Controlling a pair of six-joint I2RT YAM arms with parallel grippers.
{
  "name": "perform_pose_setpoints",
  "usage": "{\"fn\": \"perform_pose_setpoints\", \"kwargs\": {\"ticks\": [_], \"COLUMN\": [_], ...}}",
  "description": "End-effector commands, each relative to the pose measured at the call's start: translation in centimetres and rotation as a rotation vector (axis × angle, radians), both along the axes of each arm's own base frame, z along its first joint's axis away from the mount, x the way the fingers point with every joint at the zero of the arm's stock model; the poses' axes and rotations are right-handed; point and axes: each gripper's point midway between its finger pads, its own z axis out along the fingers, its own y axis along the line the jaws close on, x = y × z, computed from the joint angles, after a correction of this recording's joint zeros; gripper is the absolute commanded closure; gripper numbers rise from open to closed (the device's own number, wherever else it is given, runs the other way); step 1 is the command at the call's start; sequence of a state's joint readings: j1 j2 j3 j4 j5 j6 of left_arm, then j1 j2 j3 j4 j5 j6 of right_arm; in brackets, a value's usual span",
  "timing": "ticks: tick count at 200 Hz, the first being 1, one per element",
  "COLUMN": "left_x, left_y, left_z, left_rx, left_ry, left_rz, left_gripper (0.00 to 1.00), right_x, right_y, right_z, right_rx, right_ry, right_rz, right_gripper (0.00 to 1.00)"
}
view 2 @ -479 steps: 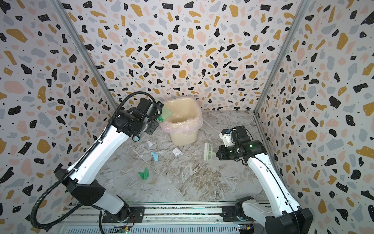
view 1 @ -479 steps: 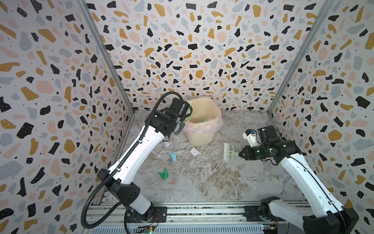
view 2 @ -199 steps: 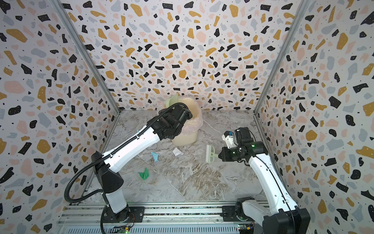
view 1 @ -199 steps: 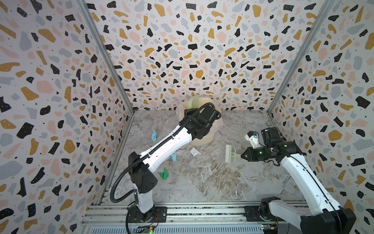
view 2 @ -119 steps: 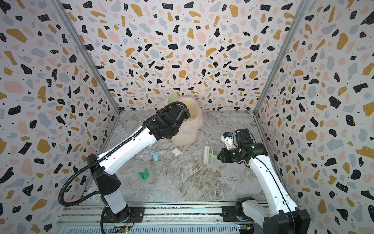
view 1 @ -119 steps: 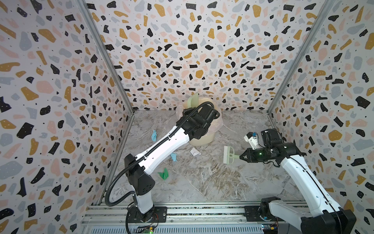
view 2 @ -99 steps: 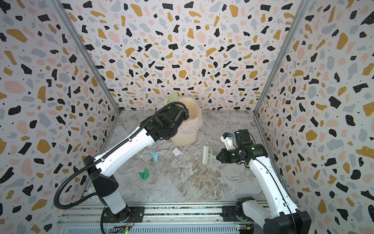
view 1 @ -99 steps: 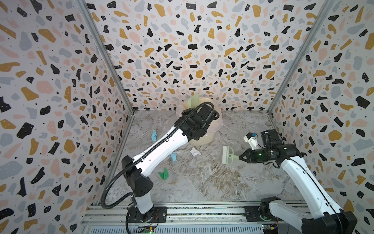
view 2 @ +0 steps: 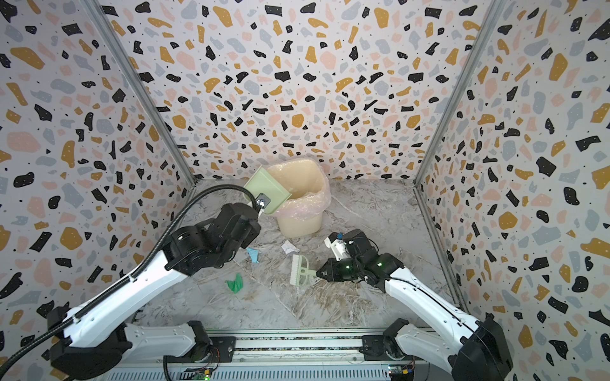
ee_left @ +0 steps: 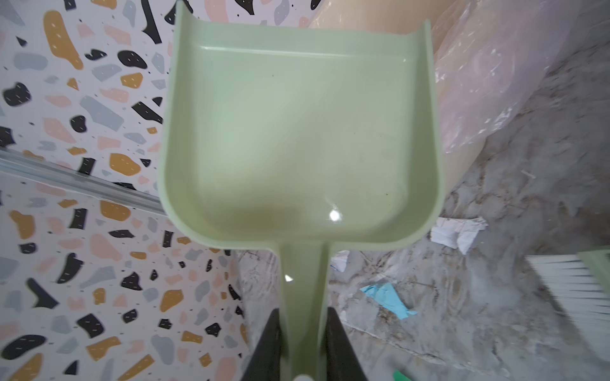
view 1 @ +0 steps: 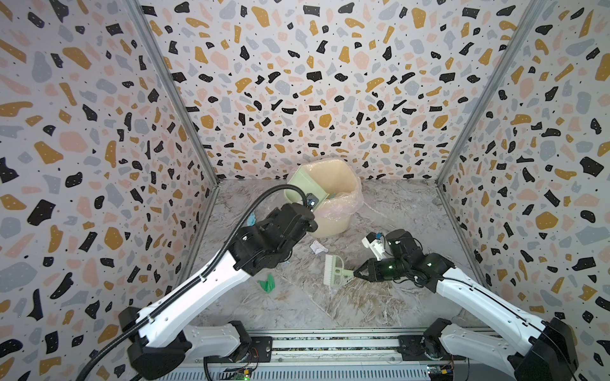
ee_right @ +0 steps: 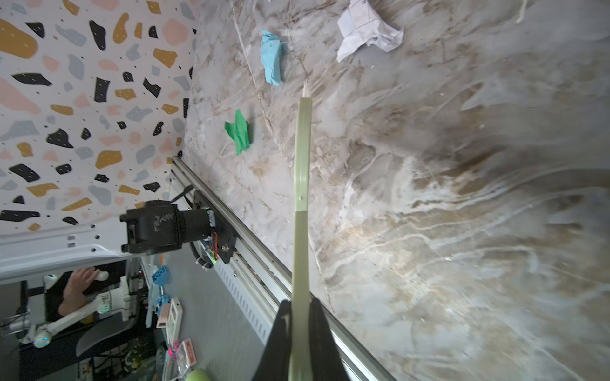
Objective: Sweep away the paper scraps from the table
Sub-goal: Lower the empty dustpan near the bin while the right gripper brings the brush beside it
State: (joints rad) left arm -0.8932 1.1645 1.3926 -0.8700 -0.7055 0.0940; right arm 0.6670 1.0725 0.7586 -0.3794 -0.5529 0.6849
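With my left gripper (ee_left: 303,326) clamped on the empty dustpan (ee_left: 297,132) at the bin (view 1: 333,227), I should lower its lip flat onto the table (view 1: 363,303) beside the paper scraps (view 1: 317,246), opposite the brush (view 1: 333,272) gripped tight in my right gripper (ee_right: 300,306).

Smooth plastic gear and crumpled paper scraps (ee_right: 366,29) on a marble-patterned surface (ee_right: 429,198).

The dustpan (ee_left: 297,132) is smooth pale green plastic, glossy enough to carry a bright highlight. The brush (ee_right: 302,165) has a handle of the same plastic and stiff white bristles. The bin (view 1: 333,227) looks like cream plastic, lined with a thin, wrinkled, shiny see-through bag (ee_left: 478,82). The scraps are creased matt paper. The surface has a soft sheen, the walls (view 1: 297,82) look matt, and the rail (ee_right: 260,260) is bare metal.
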Motion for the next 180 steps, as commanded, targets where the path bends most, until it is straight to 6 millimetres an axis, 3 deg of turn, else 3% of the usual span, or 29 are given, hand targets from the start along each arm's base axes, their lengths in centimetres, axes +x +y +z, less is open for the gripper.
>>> {"fn": "perform_pose_setpoints", "kwargs": {"ticks": [1, 53, 90, 121, 180], "left_x": [-1.5, -3.3, -3.7, -3.7, -3.5], "left_y": [-1.1, -0.4, -0.1, -0.3, -0.9], "left_z": [-0.4, -1.9, -2.7, -3.2, -4.0], "left_rx": [-0.260, -0.336, -0.330, -0.325, -0.325], "left_ry": [0.033, 0.074, 0.093, 0.105, 0.125], "left_rz": [-0.011, -0.028, -0.029, -0.034, -0.042], "left_gripper": [1.00, 1.00, 1.00, 1.00, 1.00], "right_x": [2.6, 5.6, 7.2, 8.0, 8.0], "right_y": [2.9, 6.6, 7.9, 7.4, 4.5], "right_z": [2.6, 1.3, -0.2, -2.1, -4.7], "right_rx": [0.149, 0.250, 0.283, 0.283, 0.274], "right_ry": [-0.038, 0.029, 0.091, 0.126, 0.189], "right_rz": [-0.085, -0.147, -0.198, -0.257, -0.367], "right_gripper": [1.00, 1.00, 1.00, 1.00, 1.00]}}
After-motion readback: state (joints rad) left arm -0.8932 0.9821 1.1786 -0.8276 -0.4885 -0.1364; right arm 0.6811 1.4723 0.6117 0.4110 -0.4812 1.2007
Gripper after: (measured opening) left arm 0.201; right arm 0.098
